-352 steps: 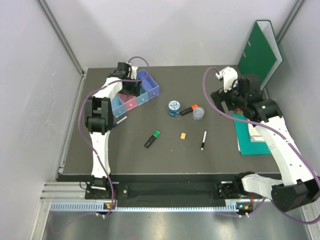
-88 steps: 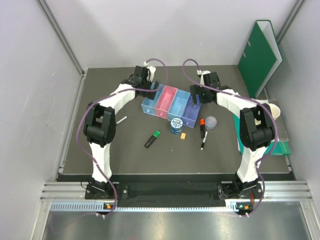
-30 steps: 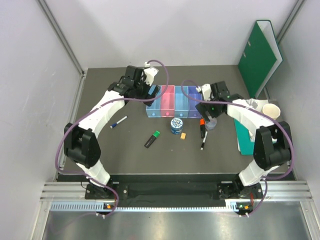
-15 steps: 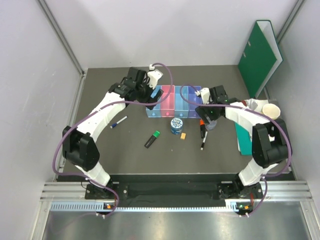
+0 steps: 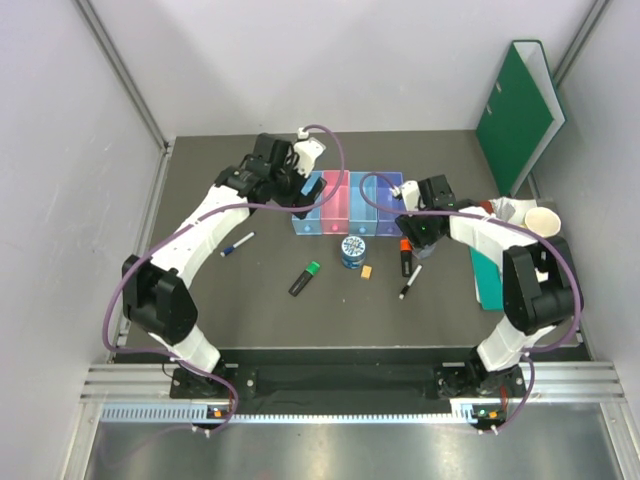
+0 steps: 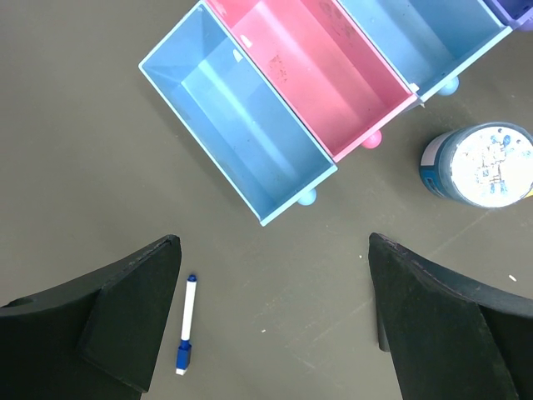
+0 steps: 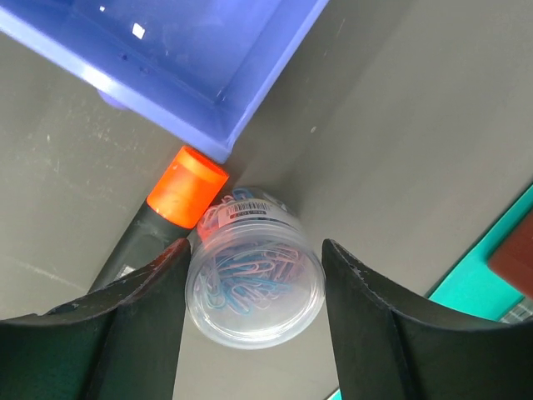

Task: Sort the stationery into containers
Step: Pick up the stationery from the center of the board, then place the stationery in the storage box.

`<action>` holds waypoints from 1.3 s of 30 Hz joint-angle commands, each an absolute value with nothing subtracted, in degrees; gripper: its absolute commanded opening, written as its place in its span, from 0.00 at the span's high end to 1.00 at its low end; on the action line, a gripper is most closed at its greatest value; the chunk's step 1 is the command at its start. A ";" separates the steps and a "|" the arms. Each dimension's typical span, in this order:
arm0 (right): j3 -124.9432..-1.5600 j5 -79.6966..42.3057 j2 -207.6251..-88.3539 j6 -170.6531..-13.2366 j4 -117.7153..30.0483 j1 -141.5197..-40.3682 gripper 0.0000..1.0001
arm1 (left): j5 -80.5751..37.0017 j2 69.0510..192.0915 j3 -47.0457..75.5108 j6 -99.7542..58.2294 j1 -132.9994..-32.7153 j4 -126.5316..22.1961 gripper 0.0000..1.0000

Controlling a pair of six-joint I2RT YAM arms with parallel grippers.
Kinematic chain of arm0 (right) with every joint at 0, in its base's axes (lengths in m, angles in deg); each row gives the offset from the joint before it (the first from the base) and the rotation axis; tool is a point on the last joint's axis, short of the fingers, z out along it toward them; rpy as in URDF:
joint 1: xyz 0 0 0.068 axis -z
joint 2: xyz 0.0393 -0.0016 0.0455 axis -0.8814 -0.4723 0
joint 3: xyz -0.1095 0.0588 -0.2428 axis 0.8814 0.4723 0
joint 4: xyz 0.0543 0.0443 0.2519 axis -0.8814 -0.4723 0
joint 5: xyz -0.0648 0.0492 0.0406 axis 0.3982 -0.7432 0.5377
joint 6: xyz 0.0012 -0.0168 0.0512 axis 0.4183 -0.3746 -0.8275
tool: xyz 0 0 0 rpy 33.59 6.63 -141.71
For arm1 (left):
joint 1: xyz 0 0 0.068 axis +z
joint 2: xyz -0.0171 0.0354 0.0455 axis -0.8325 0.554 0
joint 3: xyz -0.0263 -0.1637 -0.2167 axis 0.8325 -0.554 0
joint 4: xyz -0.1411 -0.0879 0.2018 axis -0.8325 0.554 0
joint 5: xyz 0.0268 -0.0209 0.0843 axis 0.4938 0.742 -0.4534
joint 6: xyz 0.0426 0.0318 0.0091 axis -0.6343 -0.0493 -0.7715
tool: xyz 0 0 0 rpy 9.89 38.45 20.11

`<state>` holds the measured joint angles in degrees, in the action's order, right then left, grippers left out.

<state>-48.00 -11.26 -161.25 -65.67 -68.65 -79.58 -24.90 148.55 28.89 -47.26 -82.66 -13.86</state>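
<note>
The four joined trays [image 5: 345,203] stand at mid-back, light blue [image 6: 237,158], pink [image 6: 316,75], light blue [image 6: 420,33] and purple [image 7: 191,50]. My left gripper [image 5: 297,193] [image 6: 273,243] hovers open and empty over their left end. A blue-capped pen [image 6: 185,327] [image 5: 237,245] lies to the left. The blue tin [image 5: 351,250] [image 6: 480,164] stands in front of the trays. My right gripper [image 5: 416,238] [image 7: 254,250] has closed on the clear pot of paper clips [image 7: 254,283]. The orange-capped highlighter [image 7: 185,187] [image 5: 404,256] lies against the pot.
A green-capped highlighter [image 5: 305,278], a small orange eraser [image 5: 367,271] and a black pen [image 5: 407,283] lie on the mat in front. A teal flat tray [image 5: 485,275] and a paper cup [image 5: 541,222] are at the right, a green binder [image 5: 520,105] at the back right.
My right gripper has come down over the pot, which now sits between its fingers. The left arm has moved up and across.
</note>
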 commanded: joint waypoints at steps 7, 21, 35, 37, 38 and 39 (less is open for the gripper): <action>-55.38 -13.69 -151.12 -64.48 -76.89 -79.83 0.70 | -24.07 144.29 26.35 -46.84 -83.16 -15.44 0.01; -68.47 -12.46 -157.78 -63.60 -66.98 -80.27 0.75 | -23.54 144.55 24.86 -46.76 -83.60 -14.73 0.01; -85.52 -12.46 -178.17 -64.04 -62.75 -81.68 0.75 | -23.55 145.87 25.65 -47.64 -83.78 -13.33 0.01; -85.96 -12.55 -179.23 -64.30 -62.49 -81.77 0.75 | -23.37 146.04 25.65 -47.64 -83.69 -13.33 0.01; -85.88 -12.64 -179.49 -64.47 -62.14 -81.86 0.75 | -23.11 146.39 25.56 -47.64 -83.69 -13.24 0.01; -85.79 -12.81 -179.67 -64.74 -61.96 -82.03 0.75 | -23.10 146.57 25.73 -47.64 -83.69 -13.32 0.01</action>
<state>-82.07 -12.20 -179.59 -63.74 -66.13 -80.62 -24.33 146.67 24.98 -47.30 -83.47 -13.36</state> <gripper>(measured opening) 0.593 0.989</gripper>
